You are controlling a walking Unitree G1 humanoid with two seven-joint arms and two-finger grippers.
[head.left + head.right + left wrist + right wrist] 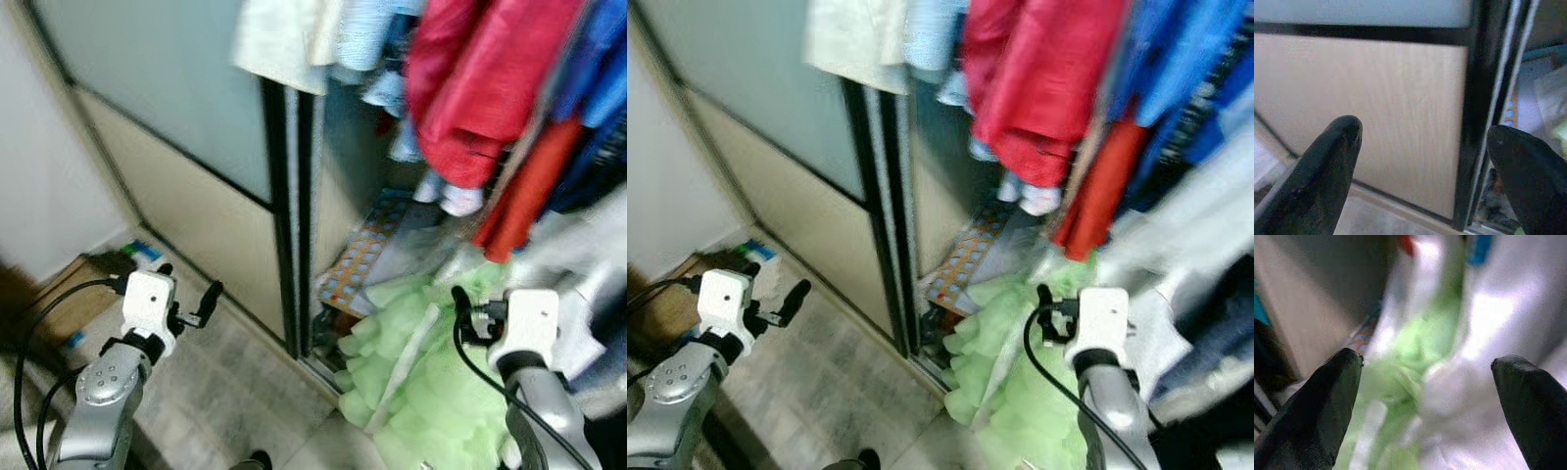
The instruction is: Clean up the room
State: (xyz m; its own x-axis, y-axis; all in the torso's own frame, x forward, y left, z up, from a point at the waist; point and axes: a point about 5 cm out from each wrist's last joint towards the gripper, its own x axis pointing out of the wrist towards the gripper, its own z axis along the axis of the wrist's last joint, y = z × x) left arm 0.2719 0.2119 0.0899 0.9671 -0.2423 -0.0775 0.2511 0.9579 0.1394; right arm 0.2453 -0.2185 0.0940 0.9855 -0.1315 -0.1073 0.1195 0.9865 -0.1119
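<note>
A pale green ruffled garment (421, 382) lies heaped on the wardrobe floor, spilling out over the sill. My right gripper (1427, 396) is open, raised just above and beside the heap with nothing between its fingers; its white wrist block (524, 328) sits at the heap's right side. My left gripper (1422, 161) is open too, held out in front of the sliding wardrobe door (196, 176) at its lower beige panel. A white garment (1488, 333) lies next to the green one.
Red (470, 88), blue and white clothes hang on a rail in the open wardrobe. A patterned flat box (358, 259) leans inside. The black door frame edge (294, 215) stands between my arms. Small items (142, 257) lie by the wall on the left.
</note>
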